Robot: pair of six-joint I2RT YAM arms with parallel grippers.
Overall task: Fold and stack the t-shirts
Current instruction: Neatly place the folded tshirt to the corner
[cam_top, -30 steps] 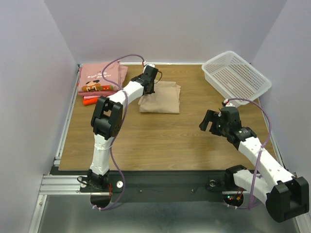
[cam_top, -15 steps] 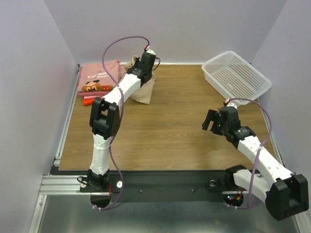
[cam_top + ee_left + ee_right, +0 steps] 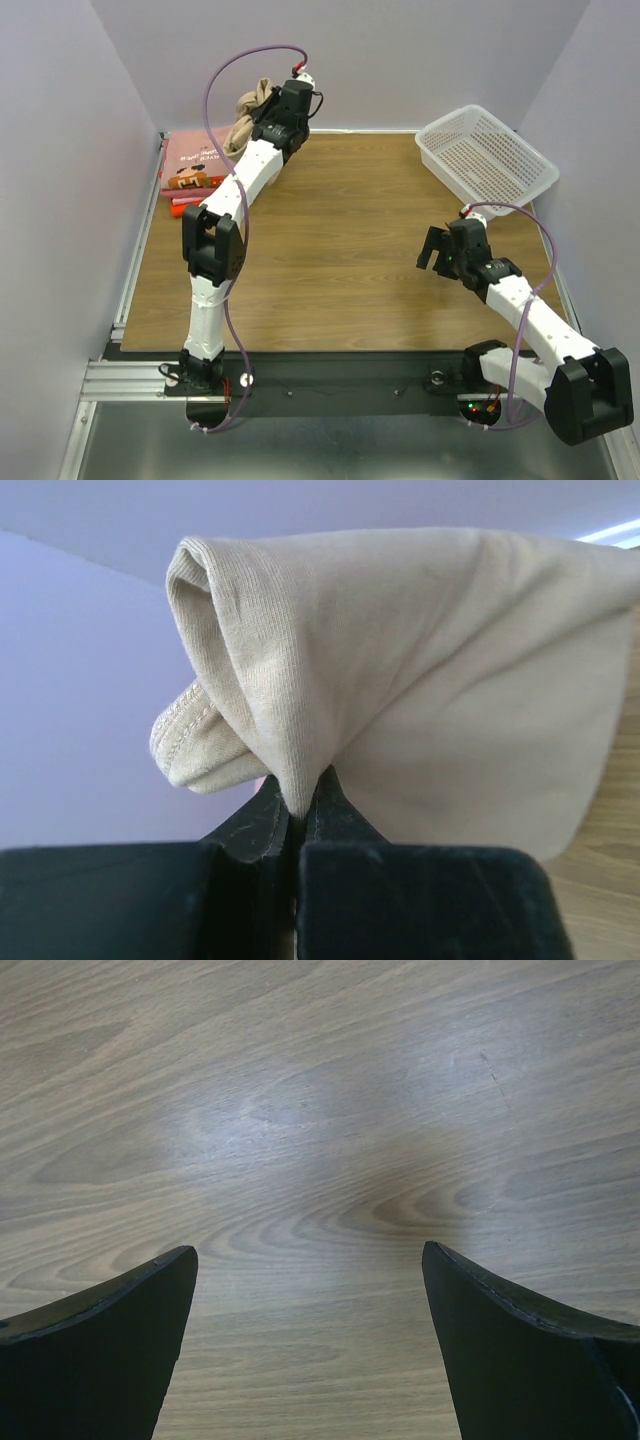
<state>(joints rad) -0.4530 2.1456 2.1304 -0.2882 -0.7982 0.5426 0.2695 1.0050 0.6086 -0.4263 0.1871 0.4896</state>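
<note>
Bunched tan cotton t-shirt (image 3: pixel 420 680), fold pinched in closed left gripper (image 3: pixel 298 815), cloth held aloft beside folded pink printed t-shirts (image 3: pixel 200 160), right gripper (image 3: pixel 309 1248) spread wide, empty, above wooden table (image 3: pixel 300 1110)

Passable: table (image 3: pixel 340 280) middle; basket (image 3: pixel 487 155) blocks far-right corner, shirt stack (image 3: pixel 195 168) far-left.

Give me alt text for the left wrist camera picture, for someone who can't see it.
The left gripper is shut on a fold of the tan t-shirt, whose bunched cloth fills most of the picture. Behind it is a pale purple wall, and a strip of the wooden table shows at the lower right.
</note>
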